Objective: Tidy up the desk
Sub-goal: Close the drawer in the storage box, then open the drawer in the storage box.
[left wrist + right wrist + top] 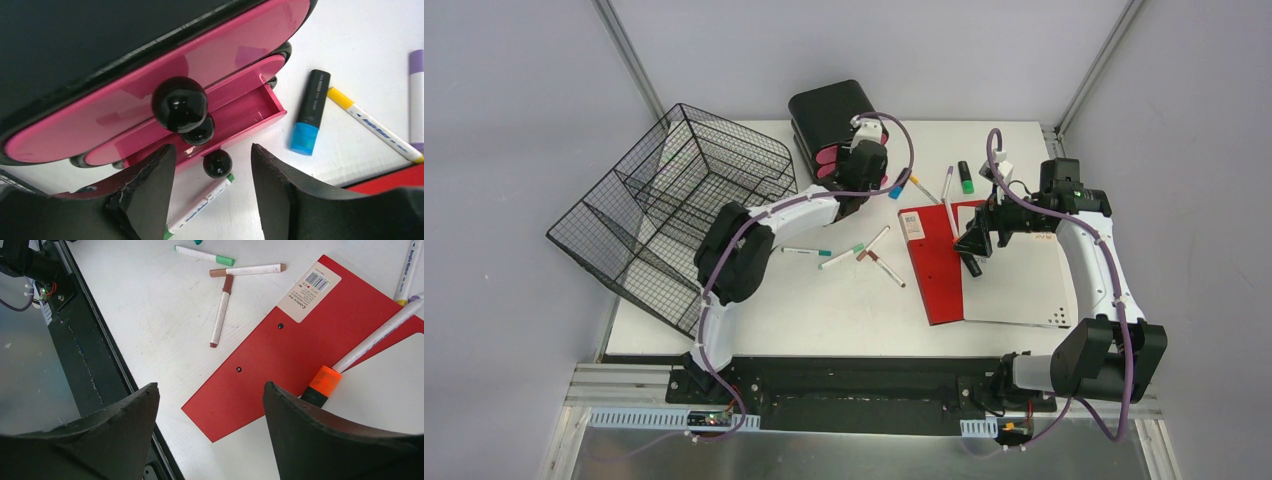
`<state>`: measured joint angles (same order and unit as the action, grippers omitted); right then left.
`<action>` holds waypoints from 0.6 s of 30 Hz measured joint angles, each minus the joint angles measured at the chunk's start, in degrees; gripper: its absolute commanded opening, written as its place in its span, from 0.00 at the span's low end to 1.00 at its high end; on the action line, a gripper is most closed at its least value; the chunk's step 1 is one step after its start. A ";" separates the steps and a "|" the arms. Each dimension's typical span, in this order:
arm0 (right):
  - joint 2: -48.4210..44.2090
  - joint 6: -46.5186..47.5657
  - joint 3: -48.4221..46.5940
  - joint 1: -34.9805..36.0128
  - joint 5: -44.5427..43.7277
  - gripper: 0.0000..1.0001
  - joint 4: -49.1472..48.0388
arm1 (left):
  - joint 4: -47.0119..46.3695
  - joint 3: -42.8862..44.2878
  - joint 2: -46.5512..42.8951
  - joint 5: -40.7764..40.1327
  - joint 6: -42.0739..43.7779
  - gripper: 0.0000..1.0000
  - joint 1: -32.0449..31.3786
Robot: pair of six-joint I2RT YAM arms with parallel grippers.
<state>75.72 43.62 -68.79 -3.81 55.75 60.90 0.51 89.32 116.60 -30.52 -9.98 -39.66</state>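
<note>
White, stiff desk (824, 300) seemed unyielding — hot pink drawer (240, 112) at twelve o'clock wanted its knob (217, 163) pinched; left gripper (212, 152) stood open, right gripper (210, 387) wide, both empty.

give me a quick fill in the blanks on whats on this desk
1. The drawers of the black box are ___ in colour.
2. The wire basket sits at the ___ edge of the desk.
3. The highlighter beside the drawers has a ___ end.
4. The barcode label is stuck on the ___ folder.
Missing words: pink, left, blue, red.
</note>
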 measured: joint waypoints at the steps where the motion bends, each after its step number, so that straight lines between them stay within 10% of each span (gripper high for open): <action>1: 0.00 0.00 0.00 0.00 0.00 0.79 0.02 | -0.09 0.61 1.18 -1.31 -0.26 0.55 -0.22; 18: 0.00 0.02 0.00 0.00 -0.02 0.79 0.24 | 2.82 12.44 12.26 -14.80 -4.09 0.50 -0.87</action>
<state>75.72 43.64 -68.79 -3.81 55.72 61.14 3.33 101.75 128.86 -45.32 -14.06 -40.53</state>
